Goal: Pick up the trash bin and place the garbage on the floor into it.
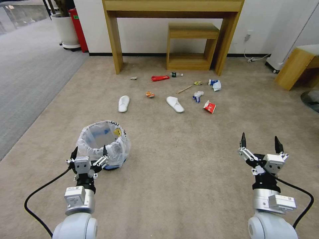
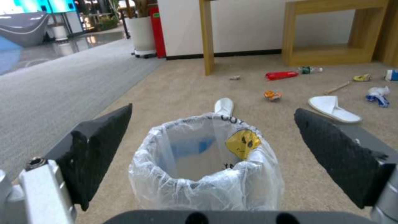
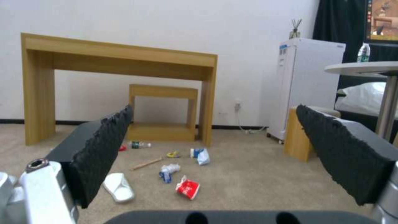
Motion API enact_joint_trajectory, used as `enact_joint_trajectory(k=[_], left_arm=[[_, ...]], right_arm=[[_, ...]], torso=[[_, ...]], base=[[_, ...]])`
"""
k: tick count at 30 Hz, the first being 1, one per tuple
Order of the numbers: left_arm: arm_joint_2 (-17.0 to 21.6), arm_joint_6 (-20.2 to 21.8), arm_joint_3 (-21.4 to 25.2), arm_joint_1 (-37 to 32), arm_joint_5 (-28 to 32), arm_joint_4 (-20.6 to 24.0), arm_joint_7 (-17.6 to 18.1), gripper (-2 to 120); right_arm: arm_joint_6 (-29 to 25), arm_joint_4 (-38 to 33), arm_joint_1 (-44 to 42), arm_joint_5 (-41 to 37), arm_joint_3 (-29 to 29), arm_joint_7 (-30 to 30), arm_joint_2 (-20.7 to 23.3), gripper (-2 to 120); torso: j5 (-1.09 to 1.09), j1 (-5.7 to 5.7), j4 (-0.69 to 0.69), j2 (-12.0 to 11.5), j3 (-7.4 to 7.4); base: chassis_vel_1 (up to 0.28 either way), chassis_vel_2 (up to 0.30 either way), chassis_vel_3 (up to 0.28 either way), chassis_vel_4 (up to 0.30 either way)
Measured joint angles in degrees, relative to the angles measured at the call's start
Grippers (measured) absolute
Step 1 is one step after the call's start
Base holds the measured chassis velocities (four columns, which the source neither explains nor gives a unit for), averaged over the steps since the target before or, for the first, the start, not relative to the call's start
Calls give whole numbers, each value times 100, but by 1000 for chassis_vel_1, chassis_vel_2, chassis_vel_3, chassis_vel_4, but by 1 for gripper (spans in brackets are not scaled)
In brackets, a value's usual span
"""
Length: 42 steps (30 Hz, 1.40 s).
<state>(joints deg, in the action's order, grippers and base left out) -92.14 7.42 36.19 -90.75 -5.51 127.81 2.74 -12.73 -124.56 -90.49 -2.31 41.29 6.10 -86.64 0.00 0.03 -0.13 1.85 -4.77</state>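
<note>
Console desk [image 1: 172, 6]: light wood, stood against white wall
Small stool [image 1: 192, 46]: same wood, sat under desk
Grey ribbed carpet [image 1: 30, 76]: ran along the left side
White planter [image 1: 64, 31]: far left, beside red cylinder [image 1: 78, 30]
Mini fridge [image 3: 309, 90]: white, right of desk, reed diffuser [image 3: 295, 28] on top
Round tabletop [image 3: 365, 67]: far right, carried bottle [image 3: 363, 53]

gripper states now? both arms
Left tool: open, just short of the trash bin, not gripping.
Right tool: open, empty, above the floor.
</note>
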Motion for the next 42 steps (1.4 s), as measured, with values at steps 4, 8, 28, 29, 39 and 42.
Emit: enact_joint_trajectory(k=[4,8,28,29,39,42], left_arm=[[0,-2,0,0,-1,-27,1,100],[0,-6,0,-3,-12,-47,3,100],[0,-22,-9,-19,-46,-36,4,100],[0,-22,-12,-19,-52,-36,4,100],[0,-24,-22,-30,-75,-39,5,100],[0,-27,-20,-32,-75,-39,5,100]], right_arm=[[-40,41,4,13,10,9,4,100],[-80,65,5,43,18,-29,-19,100],[-79,85,86,36,54,-223,64,100],[-79,91,96,35,52,-226,65,100],[-79,129,129,26,34,-236,75,100],[-80,135,131,26,31,-237,74,100]], torso=[[0,0,0,0,0],[0,0,0,0,0],[0,0,0,0,0],[0,0,0,0,0],[0,0,0,0,0],[0,0,0,0,0]], base=[[0,0,0,0],[0,0,0,0],[-31,36,30,-39],[-124,137,120,-149],[-100,110,108,-102],[-75,71,47,-61]])
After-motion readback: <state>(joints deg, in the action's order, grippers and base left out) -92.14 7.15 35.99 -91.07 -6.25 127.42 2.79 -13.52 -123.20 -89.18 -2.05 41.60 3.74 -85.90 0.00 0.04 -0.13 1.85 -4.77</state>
